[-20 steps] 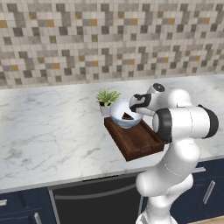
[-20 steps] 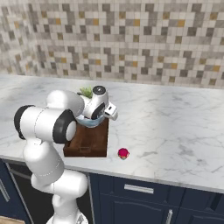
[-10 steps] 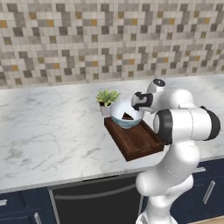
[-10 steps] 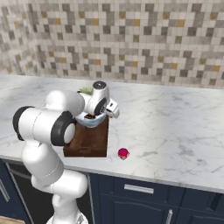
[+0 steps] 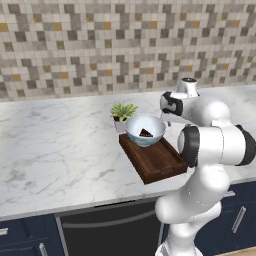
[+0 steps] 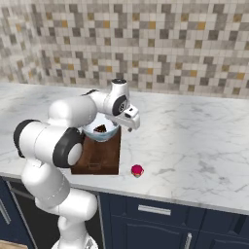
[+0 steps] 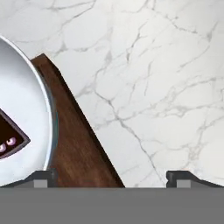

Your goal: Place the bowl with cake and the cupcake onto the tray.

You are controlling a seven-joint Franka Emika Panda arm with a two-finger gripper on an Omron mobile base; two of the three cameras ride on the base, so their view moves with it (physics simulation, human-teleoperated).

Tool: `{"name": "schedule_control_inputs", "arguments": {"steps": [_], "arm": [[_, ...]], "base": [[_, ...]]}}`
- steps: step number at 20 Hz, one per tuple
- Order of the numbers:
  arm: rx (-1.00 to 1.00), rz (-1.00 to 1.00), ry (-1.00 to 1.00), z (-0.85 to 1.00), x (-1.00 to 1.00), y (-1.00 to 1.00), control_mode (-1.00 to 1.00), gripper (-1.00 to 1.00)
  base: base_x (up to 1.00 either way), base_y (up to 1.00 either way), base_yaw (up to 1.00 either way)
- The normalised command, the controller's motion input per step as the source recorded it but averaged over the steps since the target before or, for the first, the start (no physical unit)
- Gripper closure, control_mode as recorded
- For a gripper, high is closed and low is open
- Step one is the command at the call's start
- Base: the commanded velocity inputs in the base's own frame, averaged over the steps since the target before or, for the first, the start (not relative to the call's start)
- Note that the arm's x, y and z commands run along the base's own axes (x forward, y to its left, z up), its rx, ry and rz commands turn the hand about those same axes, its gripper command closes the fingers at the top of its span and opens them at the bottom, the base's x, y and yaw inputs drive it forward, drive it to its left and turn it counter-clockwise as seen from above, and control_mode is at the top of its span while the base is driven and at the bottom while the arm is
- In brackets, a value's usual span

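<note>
on the tray (image 5: 159, 163) i see the bowl (image 5: 145, 129) with cake (image 5: 146, 133); my pincer (image 7: 112, 177) gapes wide, empty; cupcake (image 6: 137, 170) sits on the bench (image 6: 194, 146).

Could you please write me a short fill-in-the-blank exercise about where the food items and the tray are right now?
1. The bowl sits on the ____.
2. Inside the bowl lies a slice of ____.
3. The cupcake stands on the ____, beside the tray.
4. The gripper has its jaws ____, holding nothing.

Missing words: tray; cake; counter; open
</note>
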Motion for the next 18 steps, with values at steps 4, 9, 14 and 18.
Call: {"name": "schedule_control_inputs", "arguments": {"steps": [4, 9, 14, 18], "arm": [[0.0, -0.03, 0.16, -0.05, -0.99, -0.36, -1.0, -1.0], [0.01, -0.02, 0.03, -0.19, -0.89, -0.34, -1.0, -1.0], [0.02, -0.07, 0.06, -0.3, -0.39, -0.23, -1.0, -1.0], [0.0, 0.0, 0.06, -0.33, 0.14, -0.27, -1.0, -1.0]], "base": [[0.0, 0.0, 0.0], [0.0, 0.0, 0.0], [0.0, 0.0, 0.0], [0.0, 0.0, 0.0]]}}
